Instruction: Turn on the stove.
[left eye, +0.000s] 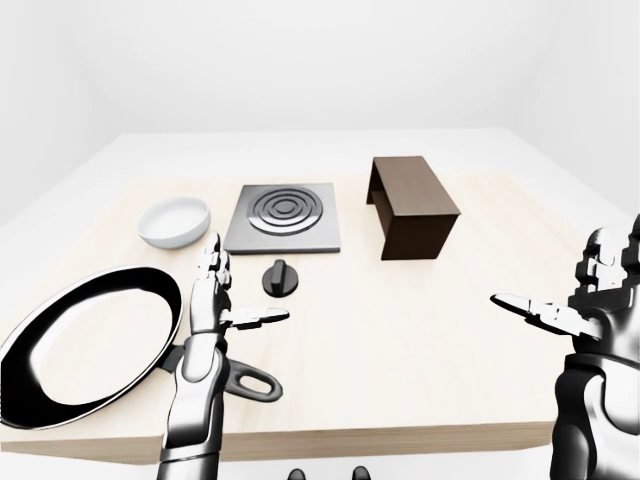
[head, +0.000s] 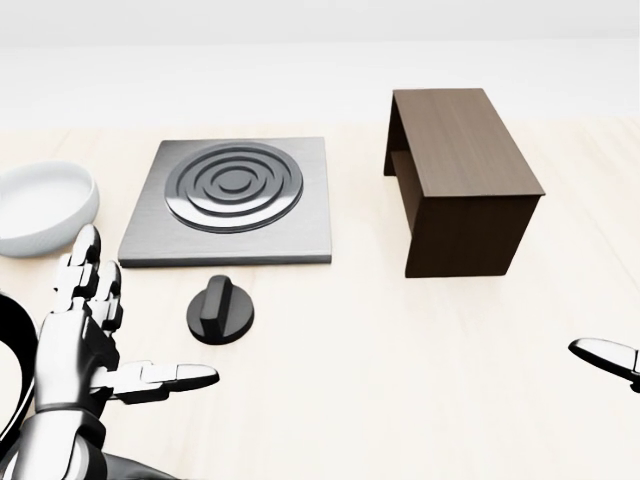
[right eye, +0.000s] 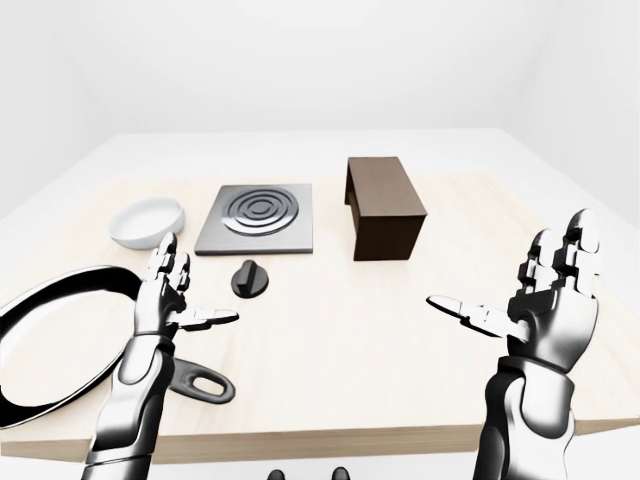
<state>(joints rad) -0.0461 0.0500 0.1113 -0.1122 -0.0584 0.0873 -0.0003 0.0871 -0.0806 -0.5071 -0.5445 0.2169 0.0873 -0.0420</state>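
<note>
The stove is a grey square plate (head: 228, 202) with dark concentric rings, lying on the light wooden table (head: 400, 380). Its black round knob (head: 220, 311) sits just below the plate in the head view. My left hand (head: 110, 345) is open, fingers spread, left of and below the knob, not touching it. My right hand (right eye: 530, 300) is open and empty at the right side, far from the knob; in the head view only a fingertip shows at the right edge.
A white bowl (head: 40, 208) sits left of the stove. A dark brown wooden box (head: 463, 178) stands to its right. A black frying pan (left eye: 85, 345) lies at the table's lower left, its handle under my left arm.
</note>
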